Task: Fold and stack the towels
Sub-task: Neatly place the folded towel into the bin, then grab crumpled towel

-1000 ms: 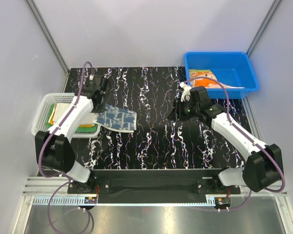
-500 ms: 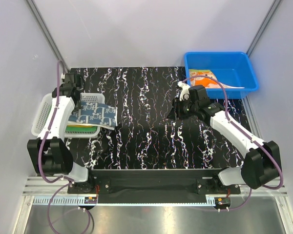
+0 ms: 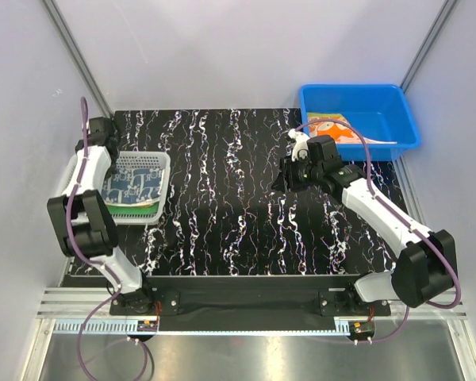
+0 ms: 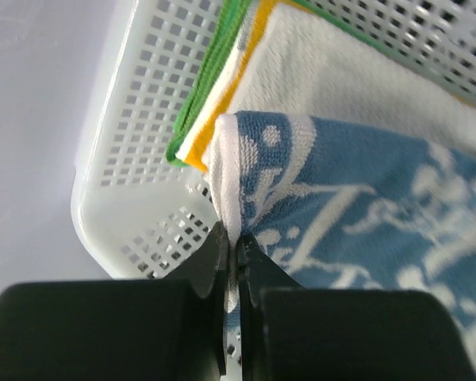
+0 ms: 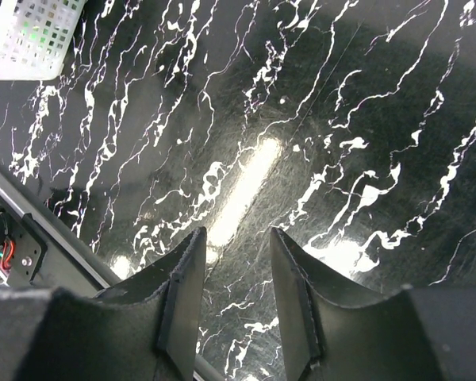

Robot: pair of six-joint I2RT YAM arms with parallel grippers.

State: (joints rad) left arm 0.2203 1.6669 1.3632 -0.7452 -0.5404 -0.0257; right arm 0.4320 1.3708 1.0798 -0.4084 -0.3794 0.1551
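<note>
The navy-and-white patterned towel [image 3: 135, 187] lies folded in the white basket [image 3: 147, 160], on top of a stack of towels. My left gripper [image 4: 236, 238] is shut on its white hem [image 4: 226, 171] at the basket's left side. Under it, in the left wrist view, show a white towel [image 4: 357, 79], an orange-yellow edge [image 4: 251, 46] and a green edge [image 4: 200, 119]. The white towel with the orange fox face [image 3: 334, 129] lies in the blue bin [image 3: 397, 107]. My right gripper [image 5: 234, 262] hangs open over bare table, holding nothing.
The black marbled table [image 3: 238, 214] spreads between the basket at the left and the bin at the back right. Grey walls close in on the left, back and right. The basket's perforated wall [image 4: 135, 143] stands close to the left wall.
My left gripper has carried the patterned towel leftward off the table and into the basket, onto the stack. The right arm has shifted only slightly.
</note>
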